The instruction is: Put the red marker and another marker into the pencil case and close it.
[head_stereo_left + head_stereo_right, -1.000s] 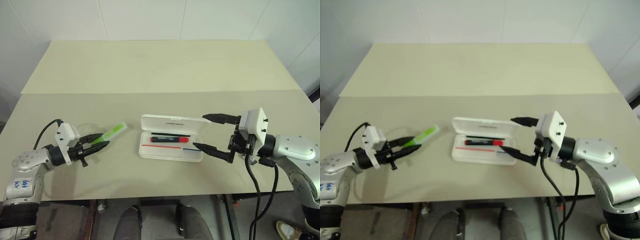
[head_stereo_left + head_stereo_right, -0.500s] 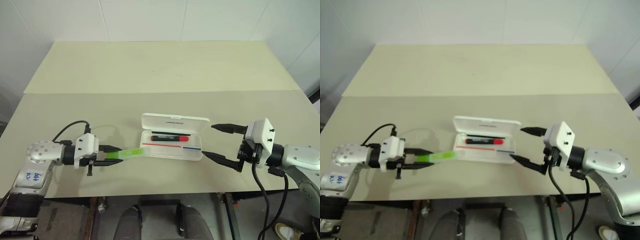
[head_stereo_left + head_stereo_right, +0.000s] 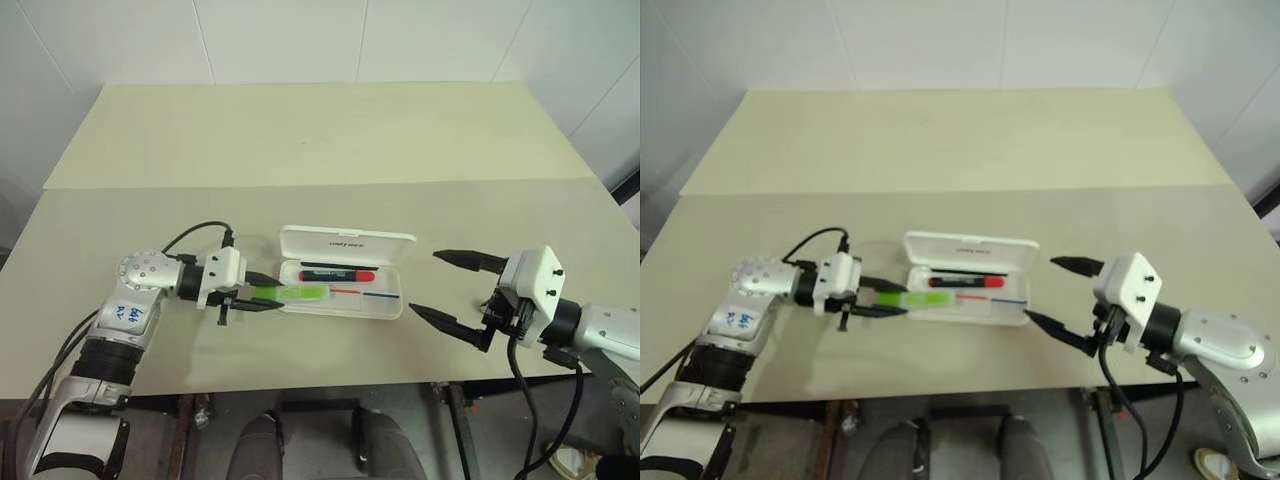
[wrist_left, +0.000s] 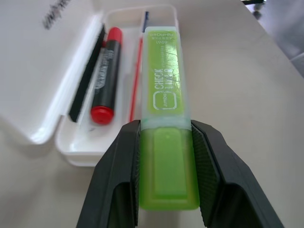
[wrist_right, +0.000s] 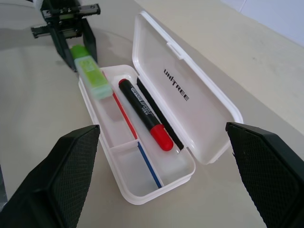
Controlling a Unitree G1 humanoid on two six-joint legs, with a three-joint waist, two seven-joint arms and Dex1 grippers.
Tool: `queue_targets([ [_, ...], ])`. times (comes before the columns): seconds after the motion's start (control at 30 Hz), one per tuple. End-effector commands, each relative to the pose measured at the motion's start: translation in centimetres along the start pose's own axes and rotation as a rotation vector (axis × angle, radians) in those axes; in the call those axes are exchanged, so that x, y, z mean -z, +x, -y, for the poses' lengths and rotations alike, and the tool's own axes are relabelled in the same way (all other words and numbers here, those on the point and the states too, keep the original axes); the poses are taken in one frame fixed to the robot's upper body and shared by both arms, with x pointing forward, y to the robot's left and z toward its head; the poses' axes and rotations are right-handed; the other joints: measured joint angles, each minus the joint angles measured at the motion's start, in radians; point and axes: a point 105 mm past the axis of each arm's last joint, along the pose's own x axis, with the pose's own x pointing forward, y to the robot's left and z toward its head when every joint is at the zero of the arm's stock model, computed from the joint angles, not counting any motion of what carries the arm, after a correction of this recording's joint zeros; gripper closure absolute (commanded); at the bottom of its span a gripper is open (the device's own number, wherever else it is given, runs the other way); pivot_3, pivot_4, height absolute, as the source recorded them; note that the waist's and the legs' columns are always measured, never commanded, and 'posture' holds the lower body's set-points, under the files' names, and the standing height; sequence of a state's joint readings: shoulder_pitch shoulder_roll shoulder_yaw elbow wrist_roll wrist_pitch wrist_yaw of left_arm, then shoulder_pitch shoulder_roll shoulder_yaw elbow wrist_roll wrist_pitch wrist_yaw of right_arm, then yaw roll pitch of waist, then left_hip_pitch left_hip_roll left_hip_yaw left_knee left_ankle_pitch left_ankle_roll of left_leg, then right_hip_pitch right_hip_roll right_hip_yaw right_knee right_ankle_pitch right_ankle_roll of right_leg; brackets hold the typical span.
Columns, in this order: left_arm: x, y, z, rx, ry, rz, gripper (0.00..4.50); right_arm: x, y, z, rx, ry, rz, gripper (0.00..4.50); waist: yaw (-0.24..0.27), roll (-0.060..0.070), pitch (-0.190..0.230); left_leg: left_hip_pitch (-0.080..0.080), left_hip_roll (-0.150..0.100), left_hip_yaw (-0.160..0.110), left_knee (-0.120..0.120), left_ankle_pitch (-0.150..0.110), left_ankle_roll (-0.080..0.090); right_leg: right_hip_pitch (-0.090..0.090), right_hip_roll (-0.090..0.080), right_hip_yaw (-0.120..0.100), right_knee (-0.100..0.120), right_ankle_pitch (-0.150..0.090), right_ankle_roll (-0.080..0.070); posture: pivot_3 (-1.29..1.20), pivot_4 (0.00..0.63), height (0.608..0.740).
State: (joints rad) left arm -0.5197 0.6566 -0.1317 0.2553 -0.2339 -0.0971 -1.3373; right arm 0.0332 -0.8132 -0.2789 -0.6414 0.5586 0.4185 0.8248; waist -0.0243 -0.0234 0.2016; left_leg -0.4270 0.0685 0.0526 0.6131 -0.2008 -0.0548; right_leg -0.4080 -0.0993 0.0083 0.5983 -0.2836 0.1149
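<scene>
the left tool (image 3: 262, 295) is clamped on the light-green marker (image 3: 300, 294), gripping its rear end while the front end reaches over the near-left end of the open pencil case (image 3: 392, 309). the red marker (image 3: 340, 275) lies inside the case, beyond the green one and apart from it, beside the raised lid. the right tool (image 3: 450, 291) hangs over the tabletop (image 3: 300, 140) just past the case's other end, its fingers wide apart and holding nothing.
</scene>
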Motion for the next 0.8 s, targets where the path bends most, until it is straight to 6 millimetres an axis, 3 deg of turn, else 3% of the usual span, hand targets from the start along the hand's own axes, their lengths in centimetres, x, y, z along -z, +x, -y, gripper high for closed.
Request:
queue_targets([
  [0.03, -1.0, 0.4, -0.6, 0.020, 0.047, 0.009, 3.37, -1.1, -0.2, -0.3, 0.023, -0.033, 0.034, 0.00, 0.001, 0.000, 0.000, 0.000, 0.000, 0.000, 0.000, 0.000, 0.000, 0.000, 0.000, 0.000, 0.000, 0.000, 0.000, 0.00, 0.150, 0.740],
  [0.5, -1.6, 3.3, -1.9, 0.076, 0.061, -0.006, 3.37, -1.4, 0.2, -0.6, 0.051, -0.006, 0.059, 0.00, 0.020, -0.001, 0.000, 0.000, 0.000, 0.000, 0.001, 0.001, 0.001, 0.000, 0.001, 0.000, 0.001, 0.000, 0.000, 0.00, 0.150, 0.740],
  [0.8, -2.1, 4.0, -2.2, 0.092, 0.072, -0.014, 3.37, -1.6, 0.3, -0.8, 0.063, 0.003, 0.067, 0.00, 0.024, -0.001, 0.000, 0.000, 0.000, 0.000, 0.002, 0.001, 0.001, 0.000, 0.001, 0.000, 0.002, 0.000, 0.000, 0.00, 0.150, 0.740],
])
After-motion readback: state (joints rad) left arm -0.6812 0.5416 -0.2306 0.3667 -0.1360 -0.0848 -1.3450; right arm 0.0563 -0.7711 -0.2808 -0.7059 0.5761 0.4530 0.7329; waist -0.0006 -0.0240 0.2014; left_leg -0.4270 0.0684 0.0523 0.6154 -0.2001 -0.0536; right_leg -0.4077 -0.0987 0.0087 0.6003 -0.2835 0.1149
